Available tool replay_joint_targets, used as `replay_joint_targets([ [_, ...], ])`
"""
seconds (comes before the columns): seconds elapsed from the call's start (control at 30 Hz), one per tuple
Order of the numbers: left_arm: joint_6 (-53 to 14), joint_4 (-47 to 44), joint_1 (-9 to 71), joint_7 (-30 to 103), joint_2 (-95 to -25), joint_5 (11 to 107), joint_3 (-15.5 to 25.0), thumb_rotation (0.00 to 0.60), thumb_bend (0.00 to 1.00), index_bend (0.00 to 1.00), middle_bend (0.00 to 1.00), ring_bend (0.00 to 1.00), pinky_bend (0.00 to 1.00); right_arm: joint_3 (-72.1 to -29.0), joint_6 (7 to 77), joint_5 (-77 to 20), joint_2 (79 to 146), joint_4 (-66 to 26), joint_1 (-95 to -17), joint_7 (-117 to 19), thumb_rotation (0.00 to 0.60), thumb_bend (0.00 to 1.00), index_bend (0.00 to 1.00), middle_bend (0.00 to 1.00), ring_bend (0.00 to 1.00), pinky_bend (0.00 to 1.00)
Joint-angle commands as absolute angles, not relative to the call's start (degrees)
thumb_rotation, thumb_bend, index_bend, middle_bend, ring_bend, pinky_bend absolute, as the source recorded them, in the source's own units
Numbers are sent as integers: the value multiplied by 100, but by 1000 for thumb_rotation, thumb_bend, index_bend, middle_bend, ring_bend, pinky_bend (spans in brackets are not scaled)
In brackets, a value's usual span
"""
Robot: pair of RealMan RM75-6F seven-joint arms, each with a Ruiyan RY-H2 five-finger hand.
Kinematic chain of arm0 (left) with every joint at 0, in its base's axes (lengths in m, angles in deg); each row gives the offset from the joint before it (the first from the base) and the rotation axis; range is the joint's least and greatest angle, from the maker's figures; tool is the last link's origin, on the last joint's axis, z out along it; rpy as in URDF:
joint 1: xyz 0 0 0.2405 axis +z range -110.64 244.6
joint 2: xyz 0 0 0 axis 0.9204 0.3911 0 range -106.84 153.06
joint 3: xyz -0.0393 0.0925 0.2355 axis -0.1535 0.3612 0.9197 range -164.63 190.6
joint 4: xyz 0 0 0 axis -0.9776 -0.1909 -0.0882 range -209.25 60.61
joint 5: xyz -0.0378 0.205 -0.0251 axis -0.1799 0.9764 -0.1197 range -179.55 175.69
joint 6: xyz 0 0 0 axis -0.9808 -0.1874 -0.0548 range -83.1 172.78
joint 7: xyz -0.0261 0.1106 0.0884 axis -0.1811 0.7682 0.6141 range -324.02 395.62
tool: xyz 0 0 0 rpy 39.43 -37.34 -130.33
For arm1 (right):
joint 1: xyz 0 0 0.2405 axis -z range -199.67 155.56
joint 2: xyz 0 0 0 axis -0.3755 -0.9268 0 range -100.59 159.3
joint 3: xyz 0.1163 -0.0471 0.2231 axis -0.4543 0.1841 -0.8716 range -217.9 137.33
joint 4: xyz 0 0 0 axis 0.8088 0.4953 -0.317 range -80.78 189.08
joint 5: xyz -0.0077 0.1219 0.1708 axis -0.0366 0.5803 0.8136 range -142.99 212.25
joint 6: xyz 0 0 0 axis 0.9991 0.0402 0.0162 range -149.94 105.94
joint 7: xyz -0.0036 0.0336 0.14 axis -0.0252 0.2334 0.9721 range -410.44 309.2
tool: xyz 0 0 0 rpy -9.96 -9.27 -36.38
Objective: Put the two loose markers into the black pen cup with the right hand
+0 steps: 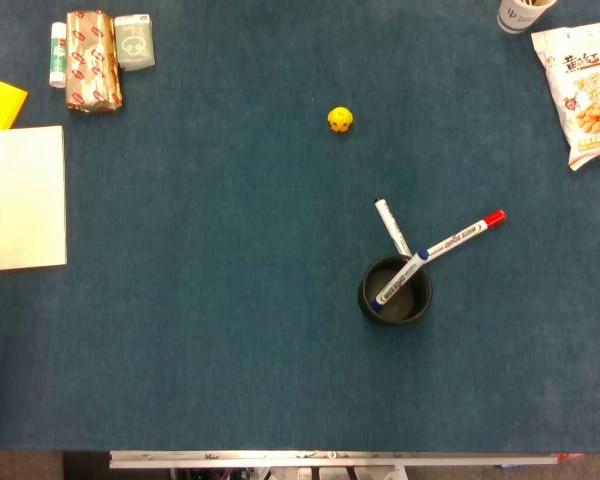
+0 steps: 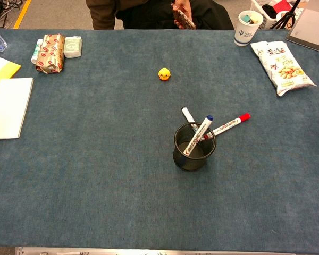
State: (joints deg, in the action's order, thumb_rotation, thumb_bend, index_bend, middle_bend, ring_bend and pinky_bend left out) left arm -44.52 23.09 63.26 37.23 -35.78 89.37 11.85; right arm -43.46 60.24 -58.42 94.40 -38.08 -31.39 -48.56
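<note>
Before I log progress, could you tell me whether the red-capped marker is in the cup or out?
Out. The red marker lies flat on the table behind the cup; only the blue marker leans inside.

Round black pen cup (image 1: 395, 290) sits right of centre on the dark blue felt table (image 1: 200, 300) w/ a blue-capped white marker (image 1: 400, 278) leaning inside it. Red-capped white marker (image 1: 460, 236) lies on the felt, its near end at the cup rim; a plain white marker (image 1: 391, 226) lies just beside, also running to the rim. Small yellow ball-shaped toy (image 1: 340, 119) sits well apart, farther back; white notebook (image 1: 28, 197) over a yellow sheet at left edge, printed snack bag (image 1: 586, 92) top right.
</note>
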Motion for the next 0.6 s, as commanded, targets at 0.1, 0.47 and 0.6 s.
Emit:
replay_joint_targets([
  [0.1,-4485,2276,6356,3670,-3572,8955,1207,600,195,106,166,193,240,-4261,5505,-6034,9665,-3879,-3507,-5209,600,232,494,340,127,32],
  [0.47,-4490,2102,6431,3489,-3593,8896,1255,600,195,106,166,193,240,-4276,4554,-5799,10586,-3480,-4084,-6190,600,233,534,340,127,32],
  [0.6,-4507,2035,6462,3419,-3596,8849,1251,600,195,106,166,193,240,-4264,4435,-5841,10971,-3127,-4243,-6487,600,233,535,340,127,32],
])
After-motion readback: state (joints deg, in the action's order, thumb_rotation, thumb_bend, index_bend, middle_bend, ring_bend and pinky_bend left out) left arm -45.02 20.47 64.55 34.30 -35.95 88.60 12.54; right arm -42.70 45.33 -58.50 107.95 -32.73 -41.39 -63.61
